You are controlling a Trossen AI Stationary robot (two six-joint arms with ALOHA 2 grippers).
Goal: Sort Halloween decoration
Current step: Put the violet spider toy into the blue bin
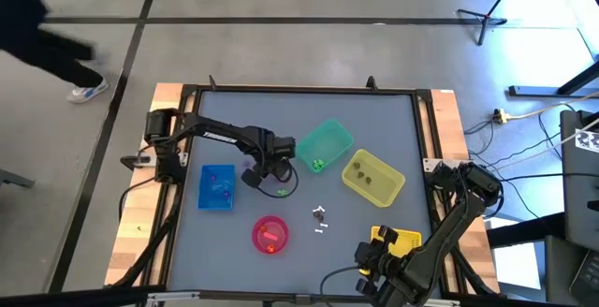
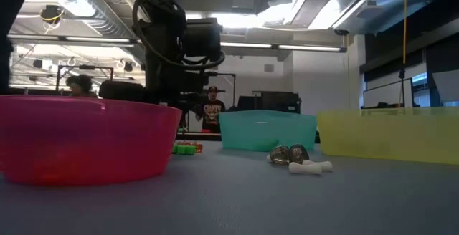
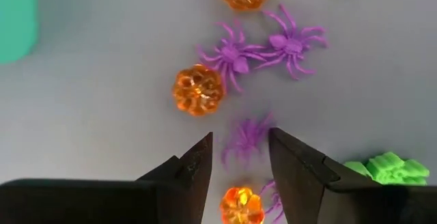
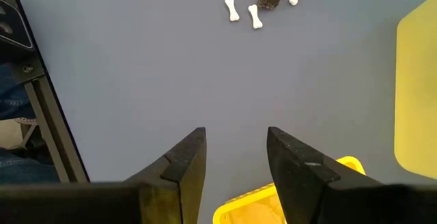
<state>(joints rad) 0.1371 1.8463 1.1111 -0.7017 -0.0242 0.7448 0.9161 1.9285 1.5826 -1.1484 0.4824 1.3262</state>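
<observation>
Hovering my left gripper [image 3: 239, 157], fingers apart, over a purple spider [image 3: 247, 136] at table center; next I drop and pinch, I reckon.

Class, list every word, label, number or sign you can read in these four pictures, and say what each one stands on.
None can be read.
The left arm carries pale lettering, too small to read.
A black-and-white patterned tag sits at the floor's right edge; it shows no legible text.
</observation>
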